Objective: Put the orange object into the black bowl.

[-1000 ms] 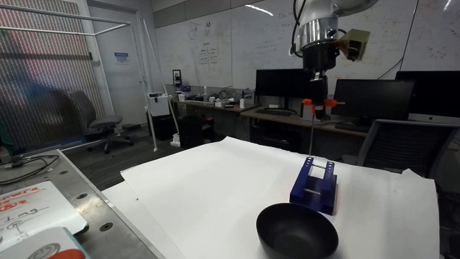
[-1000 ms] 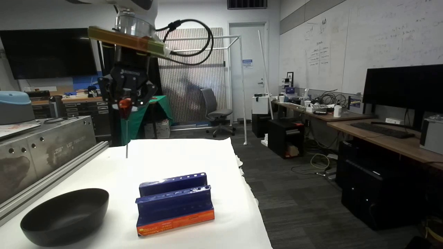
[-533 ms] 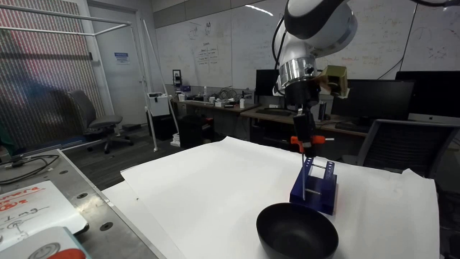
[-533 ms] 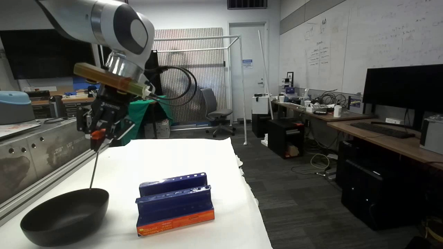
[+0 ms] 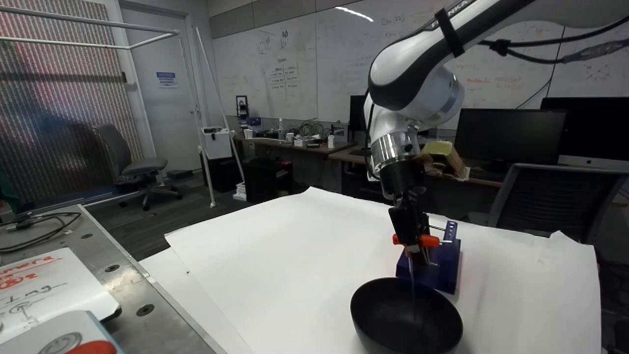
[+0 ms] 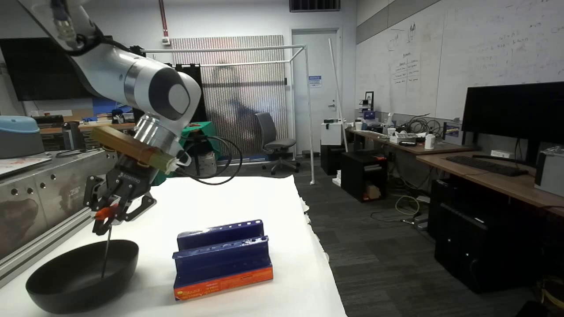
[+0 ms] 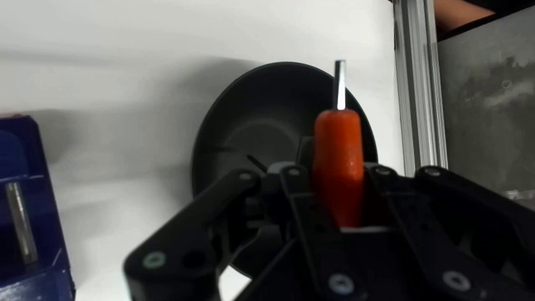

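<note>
Pinching the orange object (image 6: 105,213) by its handle, my gripper (image 7: 337,169) holds it above the black bowl (image 6: 72,275), its thin shaft (image 6: 106,254) reaching down into the bowl; whether its end touches the bottom, I can't quite tell. I expect it to be light, stiff and sturdy, perhaps smooth enough to twist, so I favour the thick handle over the shaft.

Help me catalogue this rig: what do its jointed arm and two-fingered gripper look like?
The glossy white, black-panelled jointed arm carries a silver metal collar, black cables, partial "FRANKA" lettering and a boxy yellow-orange casing. The black two-fingered linkage gripper shows pale "ROBOTIQ" lettering.
</note>
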Controlling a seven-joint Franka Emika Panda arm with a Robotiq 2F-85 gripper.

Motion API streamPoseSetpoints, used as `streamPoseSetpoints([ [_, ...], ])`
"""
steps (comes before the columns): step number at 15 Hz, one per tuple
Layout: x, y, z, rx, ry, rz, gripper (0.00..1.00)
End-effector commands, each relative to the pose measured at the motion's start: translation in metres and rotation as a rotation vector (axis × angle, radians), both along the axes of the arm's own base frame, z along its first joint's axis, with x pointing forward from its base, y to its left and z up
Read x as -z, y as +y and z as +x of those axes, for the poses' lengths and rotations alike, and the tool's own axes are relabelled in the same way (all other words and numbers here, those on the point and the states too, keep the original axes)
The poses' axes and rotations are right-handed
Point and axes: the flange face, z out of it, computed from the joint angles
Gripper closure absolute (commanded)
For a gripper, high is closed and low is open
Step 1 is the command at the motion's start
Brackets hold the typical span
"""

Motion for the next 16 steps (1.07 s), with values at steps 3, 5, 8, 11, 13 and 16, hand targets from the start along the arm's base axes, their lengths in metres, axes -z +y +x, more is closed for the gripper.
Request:
streamPoseSetpoints([
  [3, 0.038, 0.024, -0.004, 0.043, 0.049, -0.048, 0.89],
  [5, 0.050, 0.031, -0.006, 0.043, 0.073, -0.062, 0.89],
  [8, 0.058, 0.035, -0.005, 0.050, 0.087, -0.077, 0.78],
  [11, 0.049, 0.033, 0.000, 0.070, 0.045, -0.095, 0.53],
  [13, 0.032, 0.026, 0.007, 0.087, -0.016, -0.129, 0.38],
  [16, -0.011, 0.015, 0.019, 0.116, -0.156, -0.193, 0.16],
])
